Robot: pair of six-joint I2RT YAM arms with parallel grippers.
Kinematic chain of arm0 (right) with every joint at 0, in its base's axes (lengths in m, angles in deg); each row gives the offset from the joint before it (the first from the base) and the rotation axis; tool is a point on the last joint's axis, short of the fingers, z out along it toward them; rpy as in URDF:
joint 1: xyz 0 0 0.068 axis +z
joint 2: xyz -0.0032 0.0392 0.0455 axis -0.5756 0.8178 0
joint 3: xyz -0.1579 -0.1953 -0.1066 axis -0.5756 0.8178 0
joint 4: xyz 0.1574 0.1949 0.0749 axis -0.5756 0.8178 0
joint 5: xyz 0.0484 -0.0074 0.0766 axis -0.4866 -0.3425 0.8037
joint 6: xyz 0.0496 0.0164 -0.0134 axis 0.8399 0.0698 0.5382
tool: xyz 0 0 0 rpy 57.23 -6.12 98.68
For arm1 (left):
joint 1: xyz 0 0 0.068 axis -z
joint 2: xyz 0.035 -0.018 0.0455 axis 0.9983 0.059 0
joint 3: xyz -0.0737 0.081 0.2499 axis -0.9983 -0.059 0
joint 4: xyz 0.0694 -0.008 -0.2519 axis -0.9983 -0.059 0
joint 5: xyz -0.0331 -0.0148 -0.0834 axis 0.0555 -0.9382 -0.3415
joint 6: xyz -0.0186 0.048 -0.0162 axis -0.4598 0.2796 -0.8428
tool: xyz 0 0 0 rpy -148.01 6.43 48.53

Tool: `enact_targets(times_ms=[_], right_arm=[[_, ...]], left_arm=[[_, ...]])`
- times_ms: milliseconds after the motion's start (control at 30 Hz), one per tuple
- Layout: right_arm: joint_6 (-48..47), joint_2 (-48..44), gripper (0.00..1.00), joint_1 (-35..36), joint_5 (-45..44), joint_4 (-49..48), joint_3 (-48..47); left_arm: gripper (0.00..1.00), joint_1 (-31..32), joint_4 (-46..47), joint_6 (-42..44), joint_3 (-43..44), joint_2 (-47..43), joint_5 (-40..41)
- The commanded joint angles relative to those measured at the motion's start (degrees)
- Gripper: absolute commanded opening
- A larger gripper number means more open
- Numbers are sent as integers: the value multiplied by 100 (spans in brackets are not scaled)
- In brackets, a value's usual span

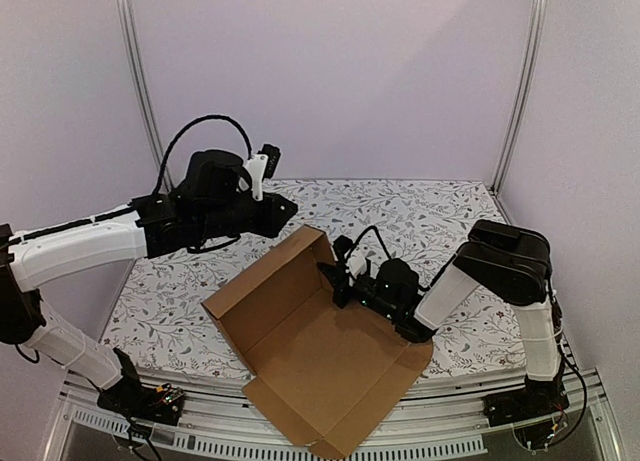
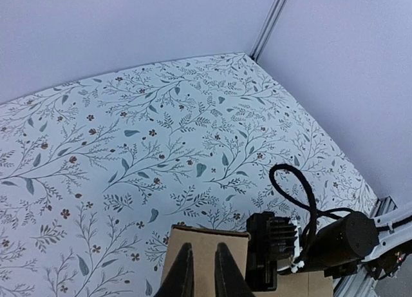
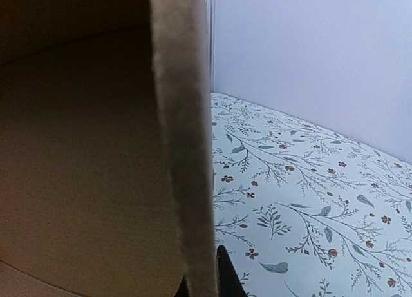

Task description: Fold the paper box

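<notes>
The left gripper's [image 2: 204,248] jaws stand close together, with only a thin gap between the two dark fingers [image 2: 183,271]. Brown cardboard shows through that gap. The fingers do not pinch it but only hang in front of it. From above, this gripper sits just by the top back corner of the paper box [image 1: 320,356].

The right gripper's [image 3: 205,285] jaws are closed tight on a thin standing wall of the box. In its own camera, the edge of that wall runs straight down between the fingers. One dark finger [image 3: 226,277] peeks out on the right side of the wall. The brown inside of the box fills the left half of that view.

The box is open and lies in the middle of the table [image 1: 430,206], near the front edge. Its open side faces up. One front corner hangs a little over the front edge. The back walls stand up, and the right gripper holds the wall on the right.

The table has a white cloth with leaves and small flowers. A black cable [image 2: 302,187] loops up over the right arm [image 1: 500,266].
</notes>
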Motion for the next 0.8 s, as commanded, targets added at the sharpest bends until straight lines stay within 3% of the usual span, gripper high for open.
enact_targets(times_ms=[0,133,767], right_arm=[[14,212,0,-34,-3,-496,37],[-57,310,0,-34,-61,-496,49],[-244,575,5,-34,0,-496,17]], left_arm=[[11,-114,313,-139,368,475,-560],[6,-114,367,-197,482,857,-801],[3,-84,695,-489,419,1804,-1298]])
